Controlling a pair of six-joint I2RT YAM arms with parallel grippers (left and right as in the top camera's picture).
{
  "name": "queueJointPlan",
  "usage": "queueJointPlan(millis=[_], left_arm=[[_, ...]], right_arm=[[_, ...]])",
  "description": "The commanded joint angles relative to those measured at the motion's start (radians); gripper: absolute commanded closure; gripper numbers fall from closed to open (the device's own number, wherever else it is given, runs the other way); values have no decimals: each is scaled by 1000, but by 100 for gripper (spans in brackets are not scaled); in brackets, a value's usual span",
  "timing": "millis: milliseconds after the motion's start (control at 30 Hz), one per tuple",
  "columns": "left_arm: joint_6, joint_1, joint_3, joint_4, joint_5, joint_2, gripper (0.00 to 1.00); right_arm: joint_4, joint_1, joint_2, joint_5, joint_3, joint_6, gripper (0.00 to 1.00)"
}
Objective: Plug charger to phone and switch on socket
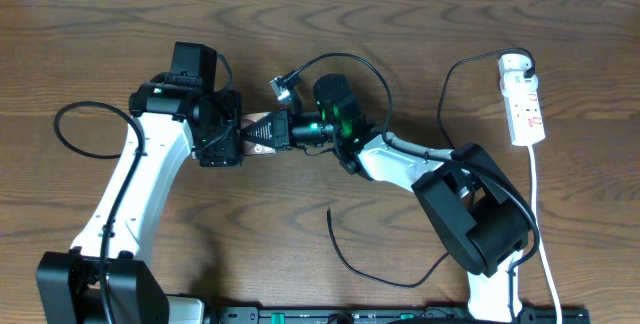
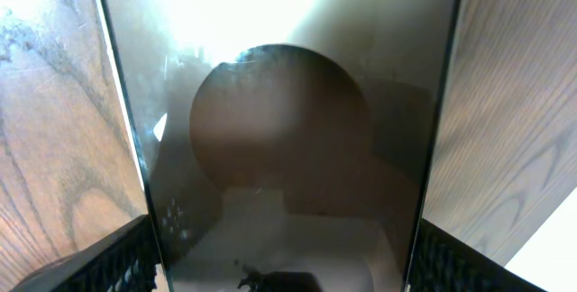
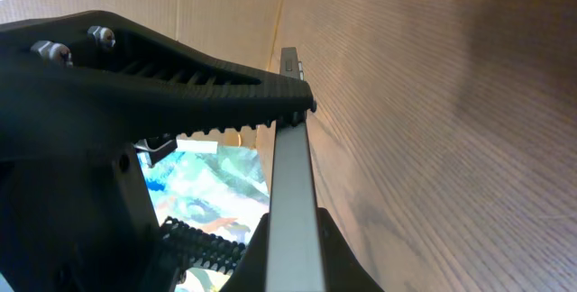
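Observation:
The phone (image 1: 262, 131) is held above the table between both grippers. My left gripper (image 1: 238, 139) is opening around it; in the left wrist view the phone's glossy brown face (image 2: 288, 130) fills the frame with the left gripper (image 2: 284, 269) at its two sides. My right gripper (image 1: 276, 131) grips the phone's other end; in the right wrist view the phone (image 3: 293, 202) is edge-on in the right gripper (image 3: 290, 125). The charger cable (image 1: 345, 259) lies loose at the front, plug tip free on the table. The socket (image 1: 524, 99) lies at the far right.
A black plug sits in the socket's far end, and its thin cable (image 1: 444, 94) loops left behind my right arm. The socket's white cord (image 1: 540, 224) runs toward the front edge. My right arm's thick cable (image 1: 345, 59) arcs above the grippers.

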Motion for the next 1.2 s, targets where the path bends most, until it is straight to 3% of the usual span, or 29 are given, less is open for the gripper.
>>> queueJointPlan(millis=[0, 300, 400, 500, 667, 767, 867, 1167], left_arm=[[48, -7, 22, -2, 3, -16, 16], [219, 17, 22, 52, 33, -16, 16], [360, 41, 22, 108, 101, -17, 16], [640, 65, 22, 211, 186, -17, 16], [920, 68, 17, 368, 228, -17, 16], [928, 68, -13, 487, 256, -17, 12], [919, 68, -86, 708, 368, -17, 12], [701, 69, -359, 1254, 427, -17, 6]], right_arm=[[15, -25, -8, -23, 13, -16, 99], [14, -161, -8, -23, 13, -34, 99], [13, -224, -8, -23, 13, -33, 99], [10, -299, -8, -19, 13, 0, 99], [12, -383, -8, -16, 13, 211, 99], [36, -395, -8, -8, 13, 331, 99], [119, -397, -8, 3, 13, 418, 99], [353, -396, -8, 22, 13, 589, 99]])
